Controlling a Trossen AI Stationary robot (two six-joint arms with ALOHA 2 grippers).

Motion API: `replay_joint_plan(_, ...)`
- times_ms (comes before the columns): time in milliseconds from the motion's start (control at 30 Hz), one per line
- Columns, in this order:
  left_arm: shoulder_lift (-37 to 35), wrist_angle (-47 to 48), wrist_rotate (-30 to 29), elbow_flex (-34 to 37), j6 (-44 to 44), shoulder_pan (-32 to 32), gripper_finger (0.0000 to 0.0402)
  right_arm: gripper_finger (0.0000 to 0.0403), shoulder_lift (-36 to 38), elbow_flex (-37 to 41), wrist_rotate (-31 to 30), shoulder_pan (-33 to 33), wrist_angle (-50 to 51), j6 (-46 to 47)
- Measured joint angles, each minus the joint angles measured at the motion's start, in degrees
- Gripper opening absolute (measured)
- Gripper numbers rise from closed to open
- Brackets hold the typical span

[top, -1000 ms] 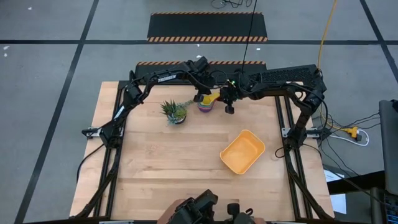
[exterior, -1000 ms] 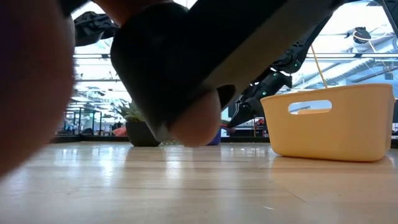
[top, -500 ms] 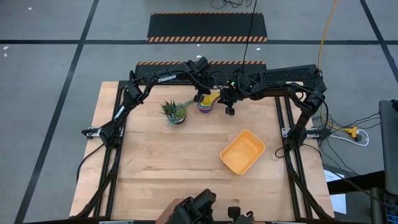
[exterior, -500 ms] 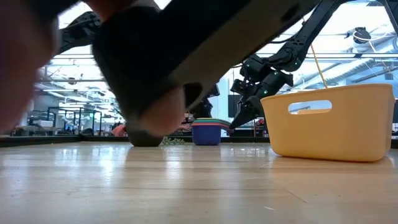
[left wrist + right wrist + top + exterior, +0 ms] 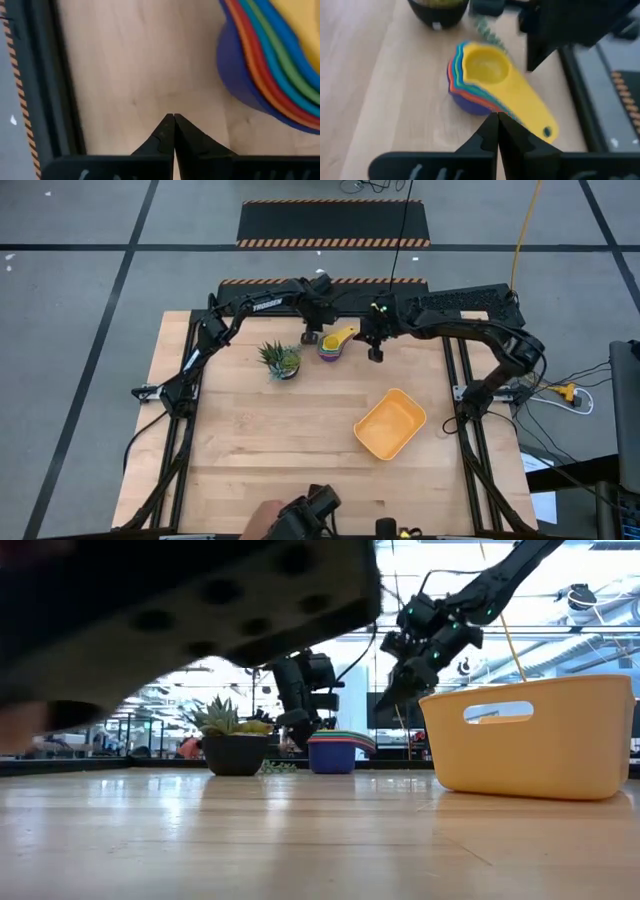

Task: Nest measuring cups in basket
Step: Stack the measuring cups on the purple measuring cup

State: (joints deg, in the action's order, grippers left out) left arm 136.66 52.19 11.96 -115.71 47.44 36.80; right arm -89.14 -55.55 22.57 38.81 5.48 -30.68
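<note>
Seven round plastic measuring cups (image 5: 334, 344), nested, yellow topmost (handles fanned), upright on table. Shallow orange-yellow plastic basket (image 5: 390, 424) well apart, upright.

A robotics lab: hazard-striped floor mat (image 5: 333, 223), taped concrete floor.

The left gripper (image 5: 310, 337) has moved from directly beside the measuring cups (image 5: 333, 345) to a position just off their left side, near the table's far edge. The right gripper (image 5: 376, 355) has moved up, away from the cups, and in the low view it now sits higher above them. The yellow handle on top of the cups, partly covered earlier, is now fully exposed. The dark blurred object filling the low view has withdrawn upward, uncovering the cups and the potted plant (image 5: 230, 730).
</note>
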Motion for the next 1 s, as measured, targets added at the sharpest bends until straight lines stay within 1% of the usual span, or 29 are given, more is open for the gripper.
replay_joint_plan(233, 0.00, 6.84, -0.01, -0.02, -0.61, 0.19, 0.0001, 0.0000, 6.52, 0.00, -0.44, 0.00, 0.62, 2.83)
replay_joint_plan(333, 0.00, 8.49, 0.01, 0.00, -1.56, -0.07, 0.0001, 0.0000, 8.99, -0.04, -3.42, -0.02, 1.17, 4.31)
replay_joint_plan(367, 0.00, 9.51, 0.56, 0.00, -1.66, -0.19, 0.0001, 0.0000, 9.66, -0.04, -4.66, -0.02, 1.75, 4.49)
replay_joint_plan(467, 0.00, 12.39, 4.64, 0.00, -1.64, -0.30, 0.0001, 0.0000, 11.65, -0.04, -7.36, -0.02, 4.35, 4.56)
replay_joint_plan(667, 0.00, 10.98, 6.35, 0.00, -1.68, -1.66, 0.0001, 0.0000, 13.74, -0.04, -10.75, 0.24, 6.23, 6.63)
replay_joint_plan(867, 0.00, 10.15, 9.19, 0.00, -2.41, -2.06, 0.0001, 0.0000, 13.83, -0.04, -10.97, 0.63, 7.37, 7.07)
replay_joint_plan(1000, 0.00, 8.39, 9.51, 0.01, -2.99, -2.19, 0.0001, 0.0000, 13.83, -0.04, -11.02, 0.63, 7.32, 7.06)
